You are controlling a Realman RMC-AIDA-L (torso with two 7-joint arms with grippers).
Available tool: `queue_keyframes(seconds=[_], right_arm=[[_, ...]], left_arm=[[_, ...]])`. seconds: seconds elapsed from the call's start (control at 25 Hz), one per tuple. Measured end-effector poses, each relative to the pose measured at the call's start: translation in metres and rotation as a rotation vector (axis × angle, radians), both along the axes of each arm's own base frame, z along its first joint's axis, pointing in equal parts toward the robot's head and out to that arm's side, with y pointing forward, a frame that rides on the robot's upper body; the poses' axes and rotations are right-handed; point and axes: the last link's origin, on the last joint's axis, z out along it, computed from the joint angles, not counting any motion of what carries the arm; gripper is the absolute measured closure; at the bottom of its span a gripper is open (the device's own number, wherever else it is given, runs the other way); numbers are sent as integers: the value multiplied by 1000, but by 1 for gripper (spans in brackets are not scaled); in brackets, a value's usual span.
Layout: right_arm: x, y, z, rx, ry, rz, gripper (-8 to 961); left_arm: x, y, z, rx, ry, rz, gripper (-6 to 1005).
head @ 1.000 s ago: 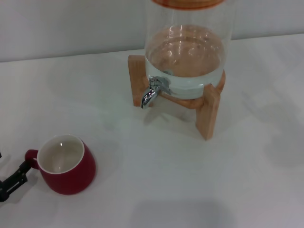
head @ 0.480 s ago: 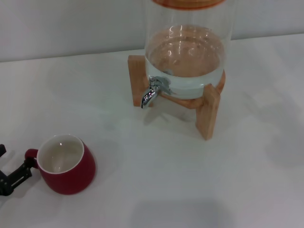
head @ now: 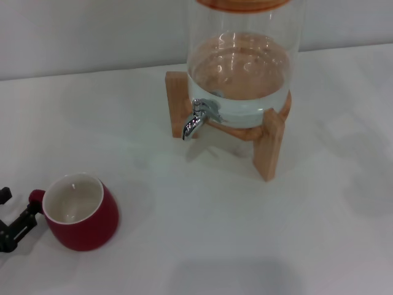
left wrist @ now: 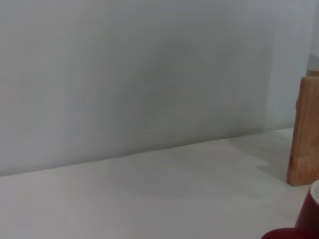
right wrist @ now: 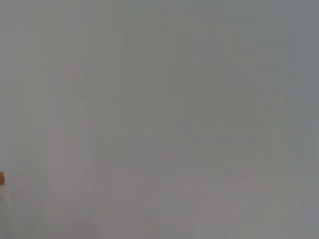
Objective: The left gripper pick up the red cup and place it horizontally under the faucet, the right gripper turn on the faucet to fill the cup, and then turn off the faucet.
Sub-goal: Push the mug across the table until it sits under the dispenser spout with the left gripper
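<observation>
The red cup (head: 81,214) stands at the near left of the white table, white inside up, its small handle (head: 35,198) pointing left. My left gripper (head: 19,203) is at the picture's left edge, open, its two black fingers apart, the lower fingertip (head: 28,215) against the handle. A sliver of the red cup (left wrist: 305,223) shows in the left wrist view. The chrome faucet (head: 198,117) juts from the dispenser farther back, spout down, well away from the cup. My right gripper is out of view.
A glass water dispenser (head: 242,61), partly filled, sits on a wooden stand (head: 270,144) at the back centre. One stand leg (left wrist: 305,134) shows in the left wrist view. A grey wall runs behind the table. White tabletop (head: 215,233) lies between cup and stand.
The left gripper has come further into view, its second finger now showing. The cup has shifted a little to the left and turned slightly. The faucet and dispenser have not moved.
</observation>
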Motion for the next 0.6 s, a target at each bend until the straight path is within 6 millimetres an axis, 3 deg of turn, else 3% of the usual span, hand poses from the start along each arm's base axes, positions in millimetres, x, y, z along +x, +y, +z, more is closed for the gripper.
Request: queue_keyframes(seconds=[0.16,0.4,0.6], right_arm=[[0,0,0,2,0,0,231],[0,-1,1,2,0,0,231],[1,-2,1,2,0,-2,231]], left_arm=[[1,1,1,1,0,-4,288],[2,3,1,3,0,-11,416],[4,5,1,1,-6,-14,413]])
